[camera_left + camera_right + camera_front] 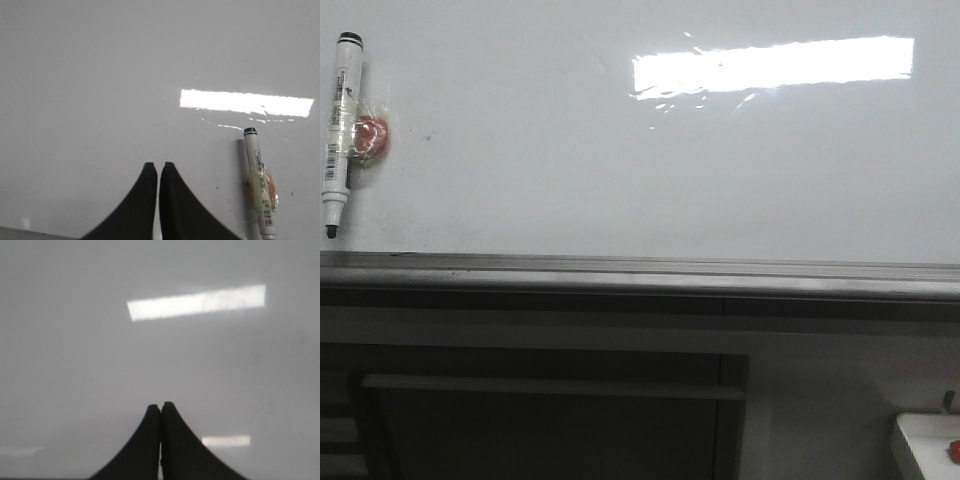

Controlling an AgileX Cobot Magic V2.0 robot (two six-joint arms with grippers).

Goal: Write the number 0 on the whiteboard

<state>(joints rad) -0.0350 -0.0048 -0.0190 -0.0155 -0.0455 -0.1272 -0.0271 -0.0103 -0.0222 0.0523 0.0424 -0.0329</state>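
Note:
The whiteboard [650, 170] fills the upper front view, glossy white with a bright rectangular reflection and a grey rail [640, 272] along its lower edge. No number 0 shows on it. A white marker pen [340, 130] with a black cap hangs at the board's far left, held by a reddish clip [372, 137]. In the left wrist view the marker [260, 187] lies to the side of my left gripper [158, 166], which is shut and empty, facing the board [100, 90]. My right gripper [160, 406] is shut and empty before the bare board [75, 365]. Neither arm appears in the front view.
Below the rail stands a dark cabinet front [540, 420] with a pale bar [550, 386]. A white object with red parts [930, 450] sits at the lower right corner.

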